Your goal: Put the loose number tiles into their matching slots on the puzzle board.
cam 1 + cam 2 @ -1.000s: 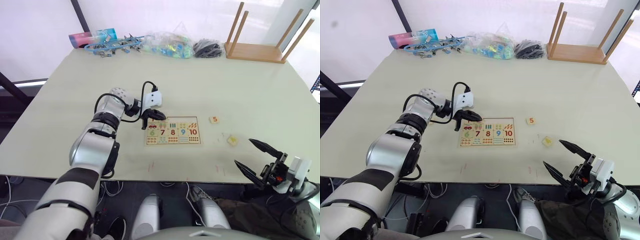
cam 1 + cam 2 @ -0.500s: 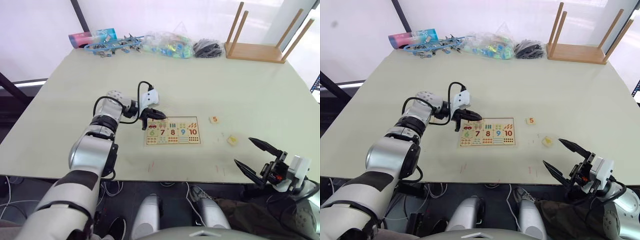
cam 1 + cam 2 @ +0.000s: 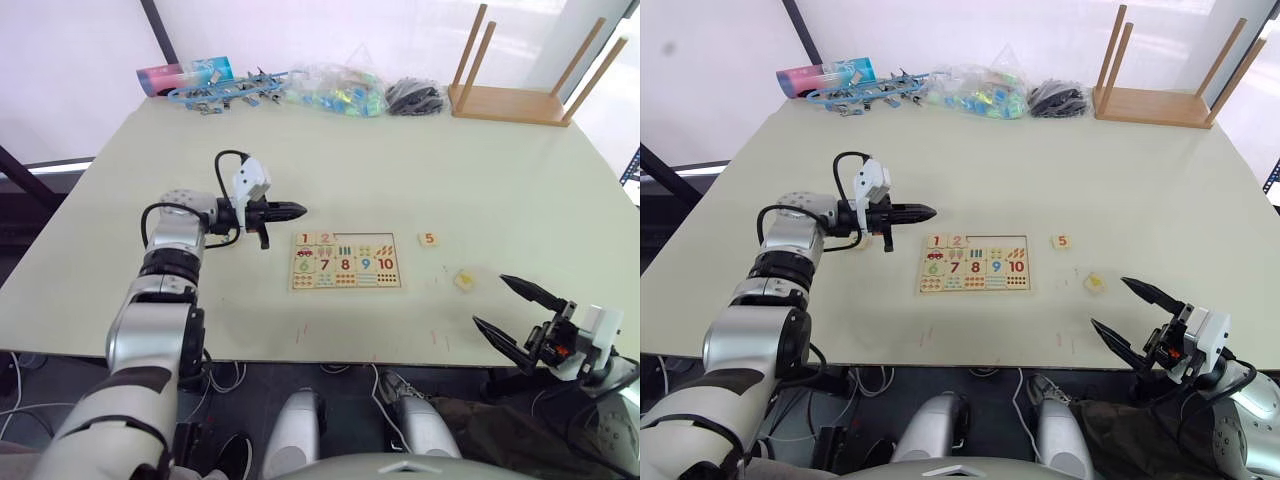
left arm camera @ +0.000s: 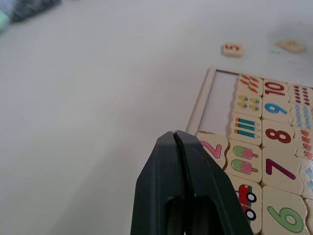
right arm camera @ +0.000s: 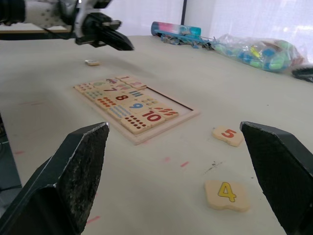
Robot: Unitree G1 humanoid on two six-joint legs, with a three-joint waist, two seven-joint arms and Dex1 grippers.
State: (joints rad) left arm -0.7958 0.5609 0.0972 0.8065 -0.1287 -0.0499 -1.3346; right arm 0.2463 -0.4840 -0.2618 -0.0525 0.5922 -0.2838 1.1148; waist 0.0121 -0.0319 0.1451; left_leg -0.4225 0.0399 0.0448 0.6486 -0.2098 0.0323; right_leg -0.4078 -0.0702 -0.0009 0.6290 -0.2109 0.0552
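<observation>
With tiles 1 and 2 seated | we hold left gripper (image 3: 297, 210) closed, empty, left of puzzle board (image 3: 346, 261) | right gripper (image 3: 520, 312) wide | tiles 5 (image 3: 429, 239), 4 (image 3: 464, 281) lie right | approach square, grip edges.

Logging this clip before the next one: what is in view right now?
table: one, pale, under everything
board: one, light wood with coloured numbers, table centre
seated tiles: many, with red 1 and pink 2 at the left end of the board's top row
loose tiles: three; orange 5 and yellow 4 right of the board, one unreadable left of it
tube: one, pink and blue, far edge
clips: a cluster, blue, beside the tube
bag: one, clear, coloured pieces inside
bundle: one, black, far edge
rack: one, wood with dowels, far right corner
left gripper: shut, empty, left of the board
right gripper: open, near edge
</observation>
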